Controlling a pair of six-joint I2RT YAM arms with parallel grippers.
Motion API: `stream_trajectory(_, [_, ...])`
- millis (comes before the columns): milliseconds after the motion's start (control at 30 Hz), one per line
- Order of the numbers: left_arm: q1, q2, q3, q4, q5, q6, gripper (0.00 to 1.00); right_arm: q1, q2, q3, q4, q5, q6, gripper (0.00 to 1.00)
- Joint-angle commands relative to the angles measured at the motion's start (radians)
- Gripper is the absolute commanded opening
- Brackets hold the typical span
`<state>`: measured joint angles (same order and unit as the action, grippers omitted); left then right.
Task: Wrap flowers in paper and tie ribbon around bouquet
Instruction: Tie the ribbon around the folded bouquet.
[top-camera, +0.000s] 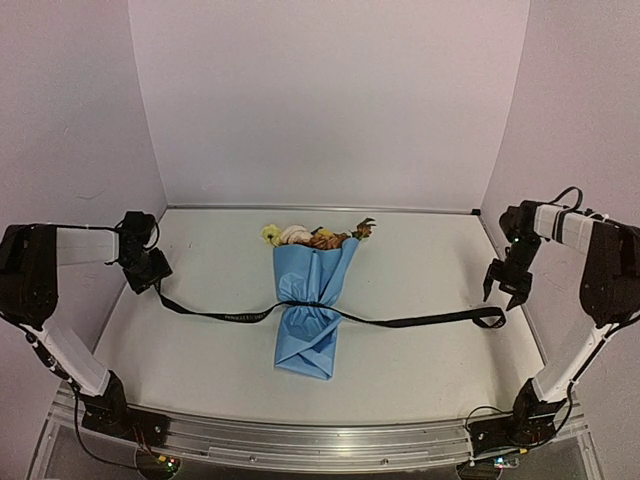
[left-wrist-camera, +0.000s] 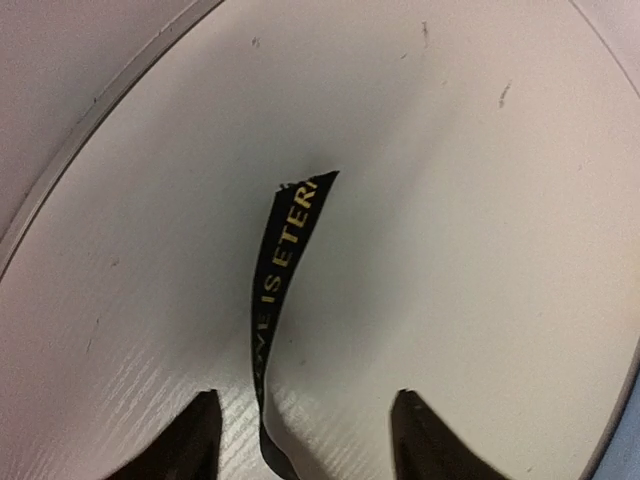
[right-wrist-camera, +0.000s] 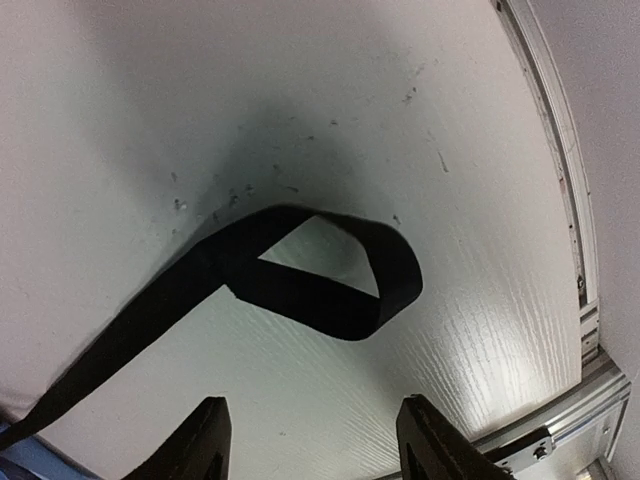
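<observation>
The bouquet (top-camera: 310, 295) lies central on the table (top-camera: 200, 365), its ribbon (top-camera: 420, 323) trailing toward both side edges, where the left gripper (top-camera: 157, 277) and right gripper (top-camera: 503, 297) hang released, empty.

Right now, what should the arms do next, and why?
Probably grasp the ribbon ends with the left arm and right arm: the ribbon isn't yet tied around the bouquet, and both jaws stand open with neither ribbon end gripped.

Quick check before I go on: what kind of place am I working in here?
Probably a lab robot cell, not a flower shop: a white table boxed in by plain walls, with the left arm and right arm bolted to an aluminium rail at its near edge.
</observation>
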<state>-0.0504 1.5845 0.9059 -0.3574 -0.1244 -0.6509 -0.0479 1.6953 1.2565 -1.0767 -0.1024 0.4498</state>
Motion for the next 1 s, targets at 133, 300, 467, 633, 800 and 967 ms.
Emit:
stream_trajectory(133, [-0.222, -0.116, 0.101, 0.152, 0.071, 0.329, 0.78, 0.159, -0.066, 0.016, 0.149, -0.005, -0.209, 0.69])
stream_trajectory(300, [-0.358, -0.045, 0.145, 0.165, 0.24, 0.567, 0.76, 0.259, -0.08, -0.021, 0.28, -0.093, -0.338, 0.72])
stream_trajectory(467, [-0.422, -0.069, 0.055, 0.262, 0.405, 0.809, 0.73, 0.341, -0.091, -0.071, 0.376, -0.239, -0.456, 0.79])
stream_trajectory(633, [-0.464, -0.107, -0.06, 0.353, 0.514, 0.995, 0.73, 0.451, -0.089, -0.14, 0.471, -0.321, -0.584, 0.8])
stream_trajectory(800, [-0.512, -0.04, -0.049, 0.307, 0.473, 1.105, 0.72, 0.542, -0.052, -0.152, 0.507, -0.327, -0.631, 0.81])
stream_trajectory(967, [-0.547, 0.026, -0.037, 0.31, 0.444, 1.153, 0.72, 0.628, 0.006, -0.139, 0.518, -0.29, -0.685, 0.81])
